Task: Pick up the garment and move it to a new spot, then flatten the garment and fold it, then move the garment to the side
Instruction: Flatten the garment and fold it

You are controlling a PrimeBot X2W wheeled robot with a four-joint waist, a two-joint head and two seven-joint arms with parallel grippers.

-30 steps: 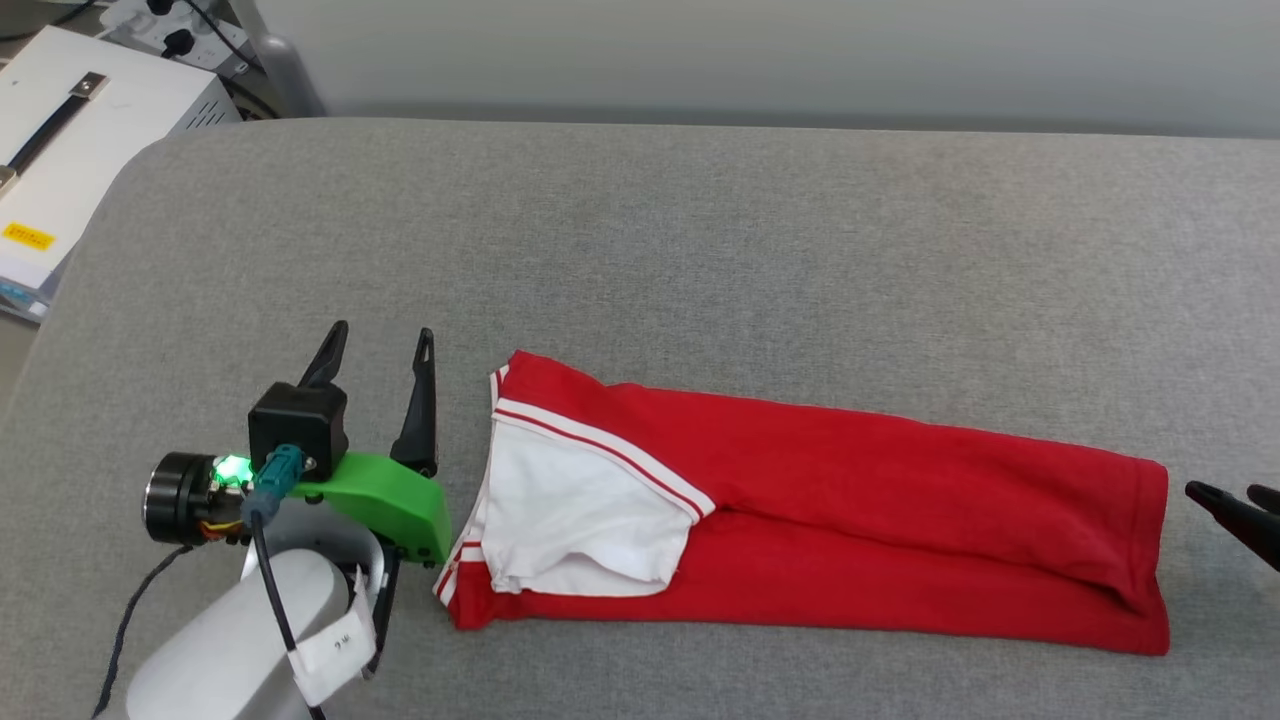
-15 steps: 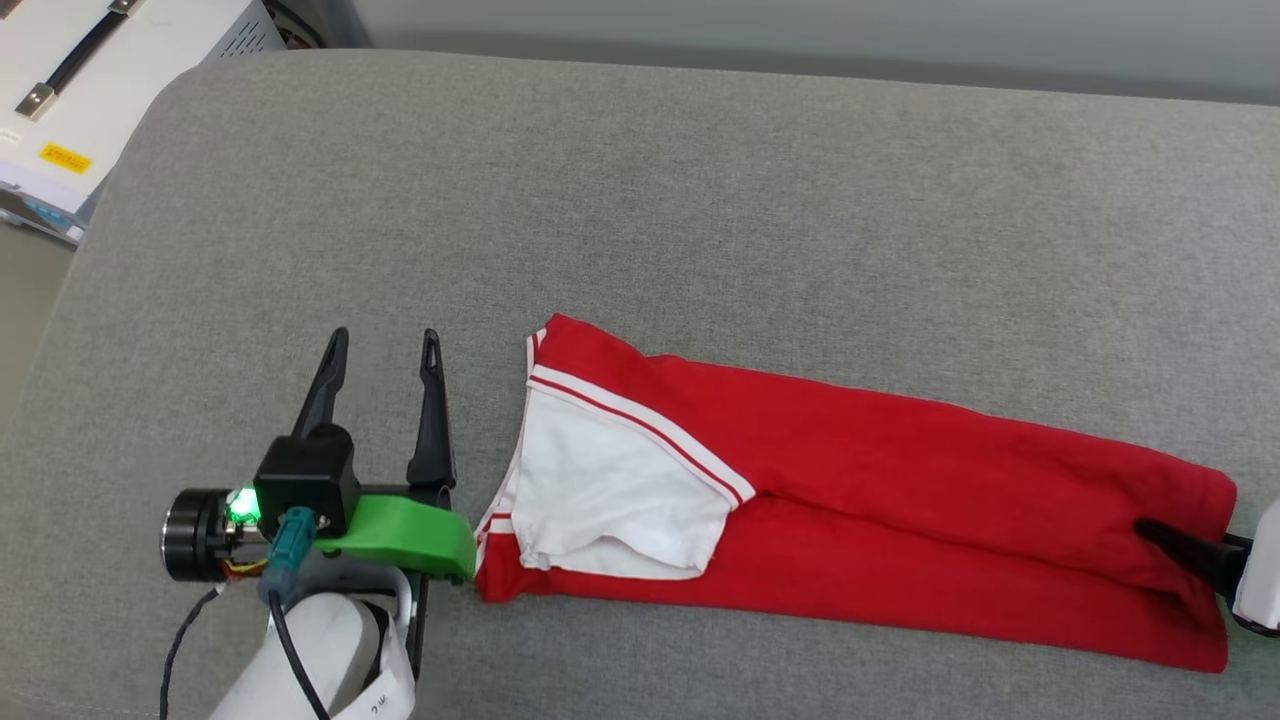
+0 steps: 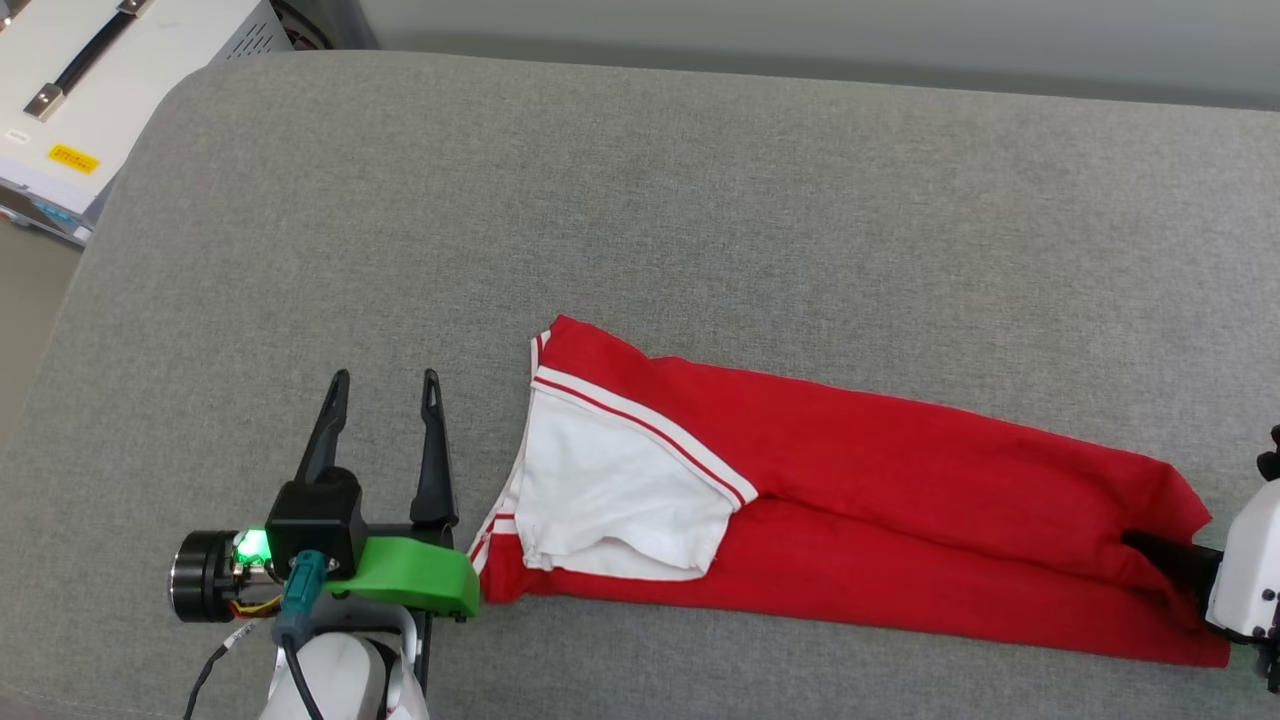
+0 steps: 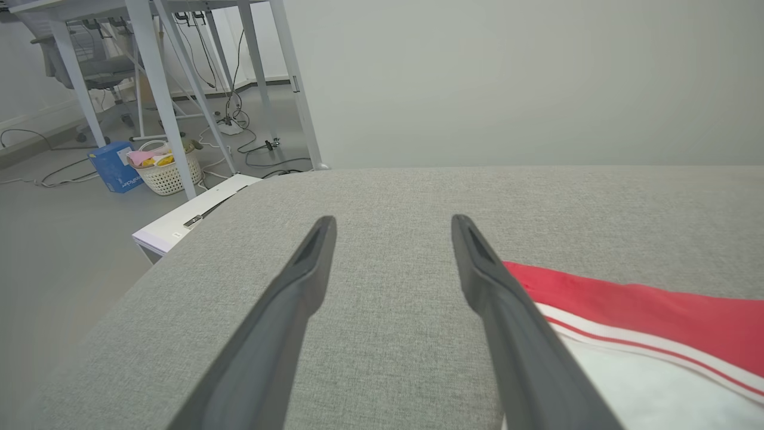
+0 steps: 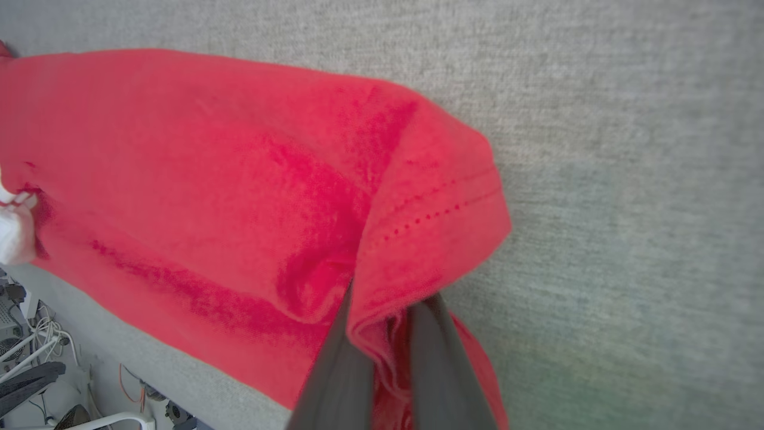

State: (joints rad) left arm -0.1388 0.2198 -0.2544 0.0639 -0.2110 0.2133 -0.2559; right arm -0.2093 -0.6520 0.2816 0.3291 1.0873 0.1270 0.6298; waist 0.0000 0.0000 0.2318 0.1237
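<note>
The right claw (image 5: 391, 301) is clamped on the garment (image 3: 900, 500). Its two dark fingers (image 5: 340, 370) stand close together, with a bunched fold of the red hem pinched between them. In the head view this claw reaches in at the garment's right end, lying low and pointing left. Its white wrist housing (image 3: 1245, 580) sits just past the hem.

The left claw (image 3: 386, 378) holds nothing and its two fingers stand apart, pointing away from the robot. The fingers are just beside the garment's left end and apart from the cloth. Behind them come a black camera block (image 3: 315, 510), a green bracket (image 3: 415, 575) and a pale forearm (image 3: 340, 680). The bracket's end is right at the garment's near left corner; whether it touches I cannot tell.

The garment lies as one long, narrow folded strip on the near part of the grey cloth-covered bench (image 3: 640, 200). One white sleeve (image 3: 620, 500) with red-and-white striped trim lies on top at its left end, and the rest is red.

Beyond the garment the bench runs back to a pale wall (image 4: 507, 77). Far to the garment's left, off the bench's rounded corner, stands one white case (image 3: 60, 90) with a black handle and a yellow label. On the floor past it, the left wrist view shows white table legs (image 4: 158, 89), one woven basket (image 4: 170, 173), one blue box (image 4: 113, 167) and loose cables (image 4: 250, 143).
</note>
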